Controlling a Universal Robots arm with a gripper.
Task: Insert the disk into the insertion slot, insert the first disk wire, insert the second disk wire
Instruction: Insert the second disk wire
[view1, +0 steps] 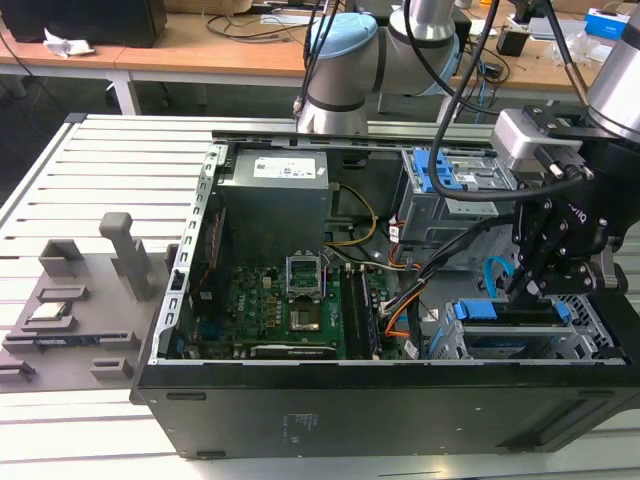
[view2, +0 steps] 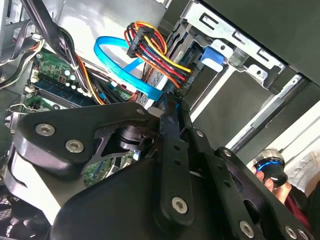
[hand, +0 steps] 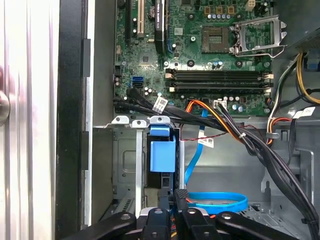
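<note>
Exterior view shows an open computer case (view1: 300, 410) that lies on its side. The gripper (view1: 522, 290) hangs low over the insertion slot (view1: 590, 330), at the corner of the case on the exterior view's right. The arm reaches down from above, probably because the cage is open only from that side.

The disk (hand: 162, 155) is inside the insertion slot (hand: 125, 170). In the first wrist view its blue caddy sits between the perforated metal walls and does not stand out of the bay, so the first step is judged as done. The taller grey cage (view1: 450, 180) with blue latches stands further back and is not touched.

In the second wrist view the first disk wire (view2: 160, 55), a bundle of red, orange, yellow and black strands, bends down to the rear edge of the disk. Its dark plug seems to be seated there, but the joint itself is partly hidden.

The second disk wire (view2: 115, 57) makes a light-blue loop, and its end runs straight to the fingertips of the gripper (view2: 169, 107). The fingers are drawn close together around this end, so the pincer is judged to be clenched on the plug of this cable, just beside the back of the disk. The plug is covered by the fingers, and one cannot tell if it is in its socket. The same loop (hand: 215, 200) lies on the case floor near the gripper (hand: 176, 194), slack enough to let the plug be turned toward the drive. The motherboard (hand: 215, 50) takes up part of the rest of the case.
</note>
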